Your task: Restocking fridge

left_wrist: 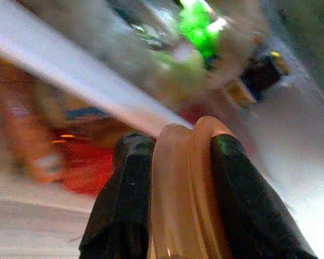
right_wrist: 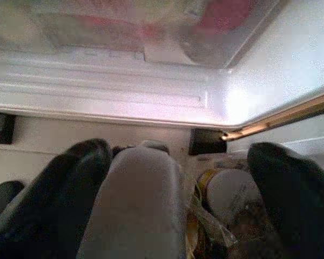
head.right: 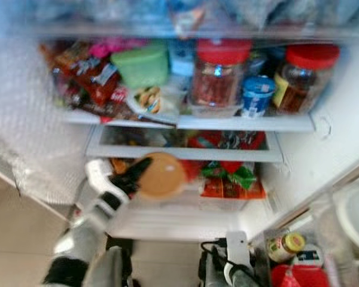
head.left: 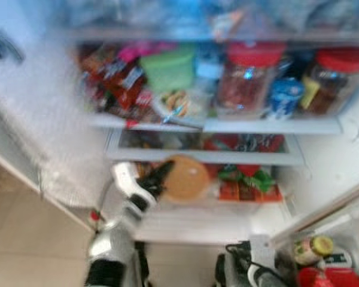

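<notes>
The left gripper (head.left: pixel 161 179) is raised into the open fridge (head.left: pixel 341 161) and is clenched on a round, flat orange-brown container (head.left: pixel 185 178), held on edge. In the left wrist view its two black fingers (left_wrist: pixel 124 199) press against the two faces of the container (left_wrist: pixel 183 189), whose double rim runs up between them. The container hangs in front of the lower compartment, just below the front edge of the drawer (head.left: pixel 203 149) and towards the left side of the fridge, above the white floor of that compartment.

The right gripper (right_wrist: pixel 178 178) is low, near the bottom front edge of the fridge, with its fingers (right_wrist: pixel 59 183) spread wide apart and nothing between them; a grey part of the arm lies in the gap.

On the shelf above the drawer, from left to right, stand red and pink snack packets (head.left: pixel 113 78), a green lidded tub (head.left: pixel 167 66), a big clear jar with a red lid (head.left: pixel 248 75) holding something reddish, a small blue and white can (head.left: pixel 285 95), and a second red-lidded jar (head.left: pixel 335 81) with dark contents at the right edge. The drawer holds red packages, blurred. Behind the held container, at the back of the lower compartment, lie green and orange packets (head.left: pixel 248 182).

To the lower right, in the door's rack, stand a small jar with a yellow lid (head.left: pixel 313 248) and a red item (head.left: pixel 329 278) beside it.
</notes>
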Motion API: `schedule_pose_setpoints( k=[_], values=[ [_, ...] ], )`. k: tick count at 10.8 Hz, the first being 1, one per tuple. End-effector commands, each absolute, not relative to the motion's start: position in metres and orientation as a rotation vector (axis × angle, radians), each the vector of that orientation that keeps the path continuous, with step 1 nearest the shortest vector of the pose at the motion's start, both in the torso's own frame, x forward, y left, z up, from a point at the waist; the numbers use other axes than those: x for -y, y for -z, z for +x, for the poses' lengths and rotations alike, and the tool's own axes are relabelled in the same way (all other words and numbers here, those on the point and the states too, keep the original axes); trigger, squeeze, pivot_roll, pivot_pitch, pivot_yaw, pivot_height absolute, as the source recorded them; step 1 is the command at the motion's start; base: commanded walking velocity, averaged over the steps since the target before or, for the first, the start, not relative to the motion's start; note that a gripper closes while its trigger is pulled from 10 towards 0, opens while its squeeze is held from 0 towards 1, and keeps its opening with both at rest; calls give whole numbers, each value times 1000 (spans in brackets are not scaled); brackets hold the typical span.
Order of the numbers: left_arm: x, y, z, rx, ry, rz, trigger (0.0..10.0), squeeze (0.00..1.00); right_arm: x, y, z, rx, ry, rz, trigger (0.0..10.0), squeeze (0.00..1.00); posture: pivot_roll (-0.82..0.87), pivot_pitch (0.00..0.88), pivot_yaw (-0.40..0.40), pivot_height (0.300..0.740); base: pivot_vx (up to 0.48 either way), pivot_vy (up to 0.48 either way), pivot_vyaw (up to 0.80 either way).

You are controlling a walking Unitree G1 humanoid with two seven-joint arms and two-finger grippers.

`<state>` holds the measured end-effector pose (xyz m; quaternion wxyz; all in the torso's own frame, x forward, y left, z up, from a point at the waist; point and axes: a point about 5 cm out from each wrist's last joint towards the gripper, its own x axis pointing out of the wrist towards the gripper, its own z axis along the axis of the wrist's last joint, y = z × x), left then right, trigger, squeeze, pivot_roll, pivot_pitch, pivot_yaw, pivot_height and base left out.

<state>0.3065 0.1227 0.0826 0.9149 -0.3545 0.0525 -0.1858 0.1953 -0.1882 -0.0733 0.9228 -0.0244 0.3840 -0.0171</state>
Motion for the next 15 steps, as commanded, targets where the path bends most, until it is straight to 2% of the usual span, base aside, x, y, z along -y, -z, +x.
schedule_pose_setpoints(
  k=[1, 8, 15],
  values=[
    [-125, -86, 306, -90, 376, -724, 10000, 0, 194, 87, 169, -899, 59, -48, 10000, 0, -83, 169, 27, 631, 0, 0, 0],
    [-115, -101, 313, -49, 456, -803, 10000, 0, 194, 87, 170, -894, 51, -48, 10000, 0, -87, 166, 25, 631, 0, 0, 0],
    [-112, -104, 318, -45, 493, -798, 10000, 0, 191, 85, 173, -881, 46, -46, 10000, 0, -88, 161, 26, 631, 0, 0, 0]
  ],
)
